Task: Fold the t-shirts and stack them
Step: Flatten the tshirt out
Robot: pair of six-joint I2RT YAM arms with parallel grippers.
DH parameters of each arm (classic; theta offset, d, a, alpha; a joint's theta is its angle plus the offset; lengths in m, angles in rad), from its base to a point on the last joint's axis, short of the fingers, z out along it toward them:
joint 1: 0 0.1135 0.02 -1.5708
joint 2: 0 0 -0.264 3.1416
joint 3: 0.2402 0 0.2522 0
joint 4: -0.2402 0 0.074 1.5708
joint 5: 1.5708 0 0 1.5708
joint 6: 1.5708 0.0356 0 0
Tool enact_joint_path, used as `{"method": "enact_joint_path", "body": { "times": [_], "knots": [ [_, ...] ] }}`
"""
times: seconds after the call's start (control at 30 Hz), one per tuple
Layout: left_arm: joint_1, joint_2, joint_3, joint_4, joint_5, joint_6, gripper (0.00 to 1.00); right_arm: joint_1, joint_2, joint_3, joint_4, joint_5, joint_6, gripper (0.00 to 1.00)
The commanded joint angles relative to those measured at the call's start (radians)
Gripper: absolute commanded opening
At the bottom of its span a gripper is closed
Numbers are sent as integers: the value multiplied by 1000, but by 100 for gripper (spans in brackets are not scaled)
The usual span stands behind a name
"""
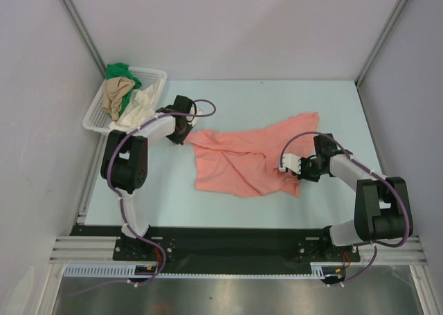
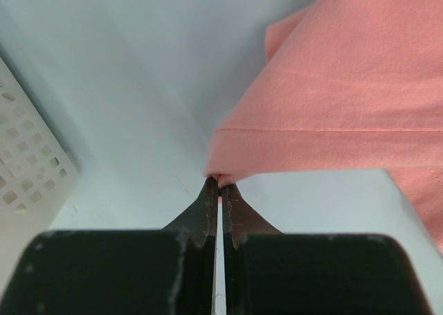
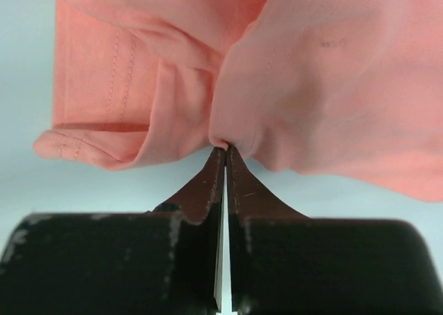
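The salmon-pink t-shirt (image 1: 242, 159) lies rumpled across the middle of the table. My left gripper (image 1: 181, 136) is shut on its left corner; the left wrist view shows the hemmed edge (image 2: 325, 131) pinched at the fingertips (image 2: 220, 182). My right gripper (image 1: 296, 168) is shut on a bunched fold at the shirt's right side, seen in the right wrist view (image 3: 225, 147) with cloth (image 3: 311, 73) spreading above. The green (image 1: 119, 70), tan (image 1: 116, 93) and cream (image 1: 142, 107) t-shirts are heaped in the basket at the back left.
The white lattice basket (image 1: 95, 114) stands at the table's back left, close to my left arm; its wall shows in the left wrist view (image 2: 28, 169). Grey walls enclose the table on three sides.
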Motion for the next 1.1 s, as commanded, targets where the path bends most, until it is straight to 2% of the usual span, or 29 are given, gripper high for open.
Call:
{"method": "enact_joint_path", "body": {
  "times": [0.0, 0.17, 0.4, 0.43, 0.67, 0.83, 1.07],
  "knots": [
    [-6, -28, 1, 18, -22, 27, 0, -11, -27, 49, 23, 21, 29, 0],
    [-11, -32, 30, 17, -40, 50, 0, -47, -80, 159, 37, 39, 136, 0],
    [-46, -64, 70, -19, -29, 45, 0, -65, -109, 372, 87, 90, 498, 0],
    [-61, -71, 69, -19, -29, 41, 0, -97, -110, 386, 89, 96, 576, 0],
    [-110, -146, 148, -72, 41, -64, 0, -146, -162, 480, 54, 165, 844, 0],
    [-150, -235, 208, -132, 75, -81, 0, -211, -208, 549, 31, 150, 978, 0],
    [-204, -359, 205, -155, 0, -10, 1, -298, -176, 742, 39, 100, 1210, 0]
  ]
}}
